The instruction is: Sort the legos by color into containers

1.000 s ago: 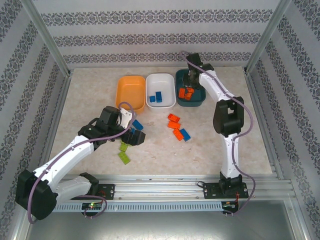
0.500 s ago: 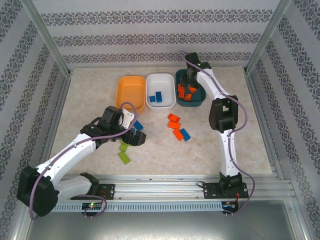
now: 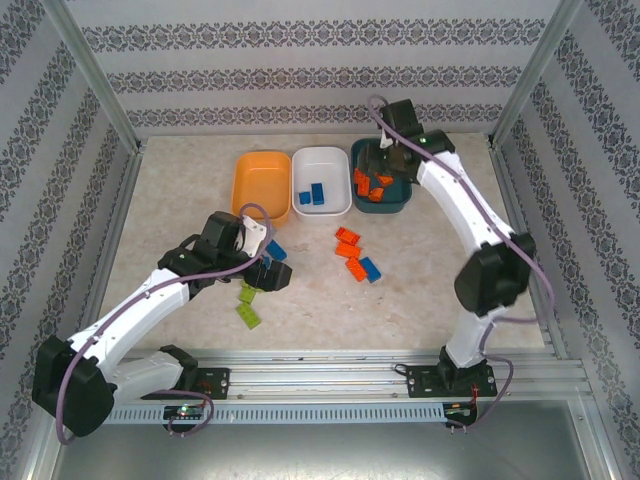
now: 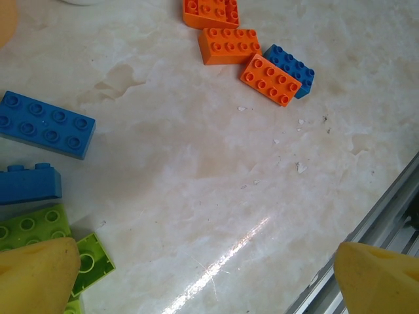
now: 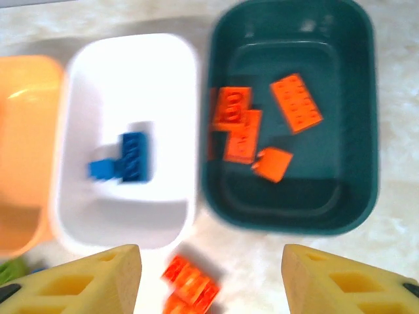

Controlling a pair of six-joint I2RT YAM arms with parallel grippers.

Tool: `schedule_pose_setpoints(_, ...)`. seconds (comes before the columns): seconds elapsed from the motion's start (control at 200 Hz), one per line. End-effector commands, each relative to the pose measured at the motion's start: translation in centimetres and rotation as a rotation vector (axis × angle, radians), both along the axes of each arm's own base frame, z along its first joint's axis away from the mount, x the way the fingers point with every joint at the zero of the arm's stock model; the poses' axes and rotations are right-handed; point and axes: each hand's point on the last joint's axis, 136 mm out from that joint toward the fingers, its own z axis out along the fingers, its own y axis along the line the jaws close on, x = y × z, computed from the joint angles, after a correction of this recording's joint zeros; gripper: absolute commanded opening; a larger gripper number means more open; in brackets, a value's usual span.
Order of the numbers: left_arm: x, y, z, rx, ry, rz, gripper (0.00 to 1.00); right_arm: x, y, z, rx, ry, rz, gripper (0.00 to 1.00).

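Three tubs stand in a row at the back: orange [image 3: 260, 175], white [image 3: 322, 162] and dark teal [image 3: 381, 208]. Two blue bricks [image 5: 127, 160] lie in the white tub and several orange bricks [image 5: 239, 127] in the teal one [image 5: 366, 131]. Loose orange bricks [image 3: 348, 243] and a blue one [image 3: 370, 269] lie mid-table. My left gripper [image 3: 272, 275] hangs open and low beside lime green bricks [image 4: 33, 229] and blue bricks [image 4: 44, 124], with bare table between its fingers [image 4: 36, 275]. Above the teal tub's near side my right gripper [image 5: 213, 288] is open and holds nothing.
A metal rail [image 3: 330, 365] runs along the table's near edge, close to the left gripper's right finger [image 4: 380, 275]. Patterned walls and metal posts [image 3: 95, 75] enclose the table. Bare marble table [image 3: 440, 290] lies right of the loose bricks.
The right arm's elbow has swung out to the right and its gripper has drawn back a little from the teal tub. The left arm has hardly moved.
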Motion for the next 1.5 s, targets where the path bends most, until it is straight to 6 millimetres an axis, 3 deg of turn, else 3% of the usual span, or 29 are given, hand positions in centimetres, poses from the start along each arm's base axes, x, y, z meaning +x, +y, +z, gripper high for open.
schedule_pose_setpoints(0.0, -0.3, -0.4, 1.3, -0.006, -0.042, -0.04, 1.0, -5.0, 2.0, -3.6, -0.006, 0.129, 0.095, 0.6)
schedule_pose_setpoints(0.2, -0.4, -0.5, 1.3, -0.01, -0.041, -0.045, 1.0, -12.5, 4.2, -11.4, -0.029, 0.299, 0.156, 0.6)
schedule_pose_setpoints(0.29, -0.4, -0.4, 1.4, -0.011, -0.043, -0.043, 1.0, -14.3, 4.4, -14.4, -0.048, 0.357, 0.156, 0.6)
schedule_pose_setpoints(0.405, -0.4, -0.4, 1.3, -0.008, -0.042, -0.041, 1.0, -15.7, 4.8, -16.7, -0.076, 0.404, 0.17, 0.59)
schedule_pose_setpoints(0.62, -0.5, -0.3, 1.3, -0.006, -0.042, -0.04, 1.0, -16.3, 5.3, -18.6, -0.089, 0.437, 0.174, 0.59)
schedule_pose_setpoints(1.174, -0.4, -0.2, 1.4, -0.001, -0.048, -0.039, 1.0, -16.0, 5.7, -20.8, -0.108, 0.472, 0.168, 0.59)
schedule_pose_setpoints(1.494, -0.4, -0.2, 1.4, -0.001, -0.049, -0.037, 1.0, -16.9, 5.9, -21.9, -0.11, 0.496, 0.175, 0.59)
